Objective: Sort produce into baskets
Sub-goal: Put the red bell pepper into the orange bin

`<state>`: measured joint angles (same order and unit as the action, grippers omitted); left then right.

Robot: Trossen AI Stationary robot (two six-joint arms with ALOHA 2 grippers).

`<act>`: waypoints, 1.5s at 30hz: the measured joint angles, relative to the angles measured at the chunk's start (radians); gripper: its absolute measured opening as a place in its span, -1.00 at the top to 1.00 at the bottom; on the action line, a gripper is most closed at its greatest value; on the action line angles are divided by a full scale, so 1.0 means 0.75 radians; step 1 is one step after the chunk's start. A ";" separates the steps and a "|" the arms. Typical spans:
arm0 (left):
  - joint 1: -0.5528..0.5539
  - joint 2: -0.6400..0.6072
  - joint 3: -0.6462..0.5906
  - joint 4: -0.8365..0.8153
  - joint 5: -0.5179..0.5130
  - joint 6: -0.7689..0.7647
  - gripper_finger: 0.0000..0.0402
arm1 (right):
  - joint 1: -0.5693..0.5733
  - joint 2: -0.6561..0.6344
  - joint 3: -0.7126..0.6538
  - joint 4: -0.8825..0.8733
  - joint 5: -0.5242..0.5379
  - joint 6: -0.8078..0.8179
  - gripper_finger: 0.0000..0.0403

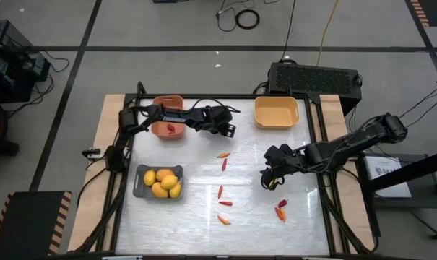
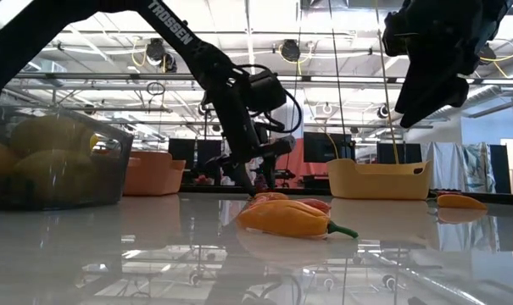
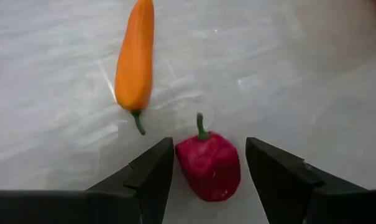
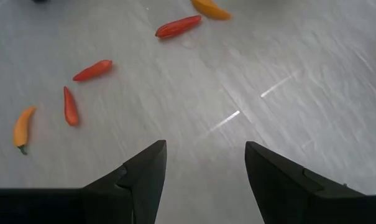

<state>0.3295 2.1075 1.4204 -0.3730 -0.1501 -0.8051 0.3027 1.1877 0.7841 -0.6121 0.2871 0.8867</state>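
Seen from above, the left gripper reaches across the white table beside the salmon basket, while the right gripper hangs over the table's right half. Yellow fruits fill the grey basket; the yellow basket sits at the far edge. At table level, an orange pepper lies nearest, under workshop ceiling lights. The left wrist camera shows spread fingers flanking a dark red pepper. The right wrist camera shows fingers apart, empty, above scattered peppers.
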 joint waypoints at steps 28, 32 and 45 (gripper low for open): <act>-0.006 -0.082 -0.008 -0.190 0.055 0.136 0.55 | 0.000 0.000 0.000 0.018 0.001 0.049 -0.04; -0.001 -0.227 -0.006 -0.312 -0.013 0.219 0.55 | 0.001 0.000 0.001 0.041 0.003 0.049 -0.04; 0.176 -0.759 -0.070 -1.045 -0.369 0.364 0.56 | -0.004 0.000 0.001 0.127 0.083 -0.021 -0.04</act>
<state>0.4617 1.5382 1.3675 -1.1567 -0.4272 -0.5324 0.3000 1.1877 0.7845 -0.5169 0.3492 0.8713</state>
